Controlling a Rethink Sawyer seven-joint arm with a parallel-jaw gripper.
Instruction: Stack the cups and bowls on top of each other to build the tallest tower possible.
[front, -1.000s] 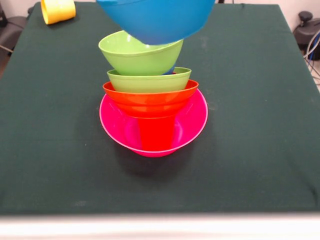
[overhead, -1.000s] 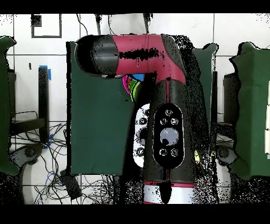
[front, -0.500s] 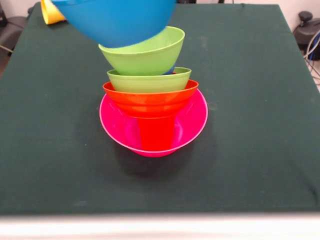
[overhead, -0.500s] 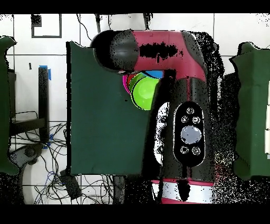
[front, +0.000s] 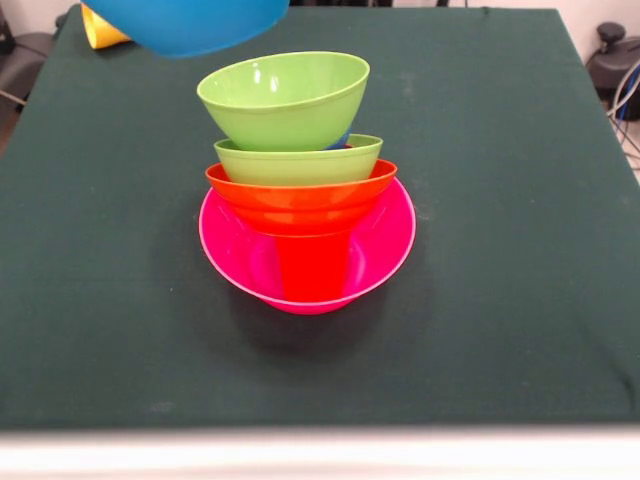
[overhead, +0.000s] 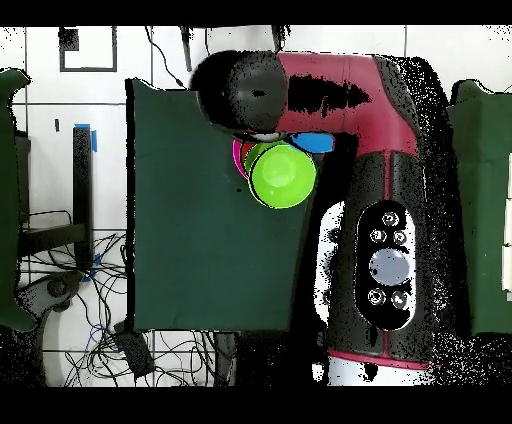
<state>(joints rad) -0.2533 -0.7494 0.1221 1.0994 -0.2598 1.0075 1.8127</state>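
The tower stands mid-table: a wide pink bowl (front: 385, 250) as its base, a red cup (front: 313, 268) inside it, then an orange bowl (front: 300, 197), a lime green bowl (front: 298, 161) and a second lime green bowl (front: 283, 100) tilted on top. A sliver of dark blue (front: 344, 140) peeks out between the two green bowls. A light blue bowl (front: 190, 24) hangs in the air above and left of the tower, cut off by the top edge. From overhead, the top green bowl (overhead: 283, 175) and the blue bowl (overhead: 316, 143) show beside the arm (overhead: 330, 90). The gripper is hidden in both views.
A yellow cup (front: 98, 30) lies at the far left corner of the green cloth (front: 520, 200), partly behind the blue bowl. The arm's bulk covers the cloth's right half in the overhead view.
The light blue bowl has swung from above the tower to the left and up, uncovering the top green bowl. Overhead, the arm has shifted right. The tower has not moved.
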